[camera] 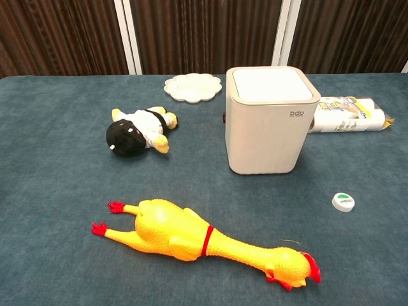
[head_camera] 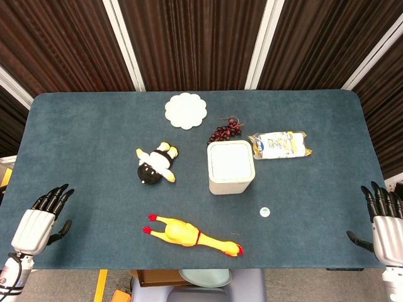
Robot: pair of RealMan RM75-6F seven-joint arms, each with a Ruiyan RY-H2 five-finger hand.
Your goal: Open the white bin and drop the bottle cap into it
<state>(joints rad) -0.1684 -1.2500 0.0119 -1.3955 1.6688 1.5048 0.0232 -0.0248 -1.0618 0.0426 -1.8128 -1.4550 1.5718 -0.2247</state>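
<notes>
Fingers of the left hand (head_camera: 39, 217) and the right hand (head_camera: 385, 220) are extended and apart, holding nothing, each hand hovering above its own near corner of the blue table (head_camera: 82, 126). The bottle cap (head_camera: 265, 211), white with a green top, lies on the cloth just right of and nearer than the white bin (head_camera: 230, 167), whose lid is closed. Around the bin lie a yellow rubber chicken (head_camera: 189, 233), a plush penguin (head_camera: 155, 163), dark grapes (head_camera: 225, 131), a white scalloped plate (head_camera: 186, 111) and a wrapped packet (head_camera: 279, 145).
</notes>
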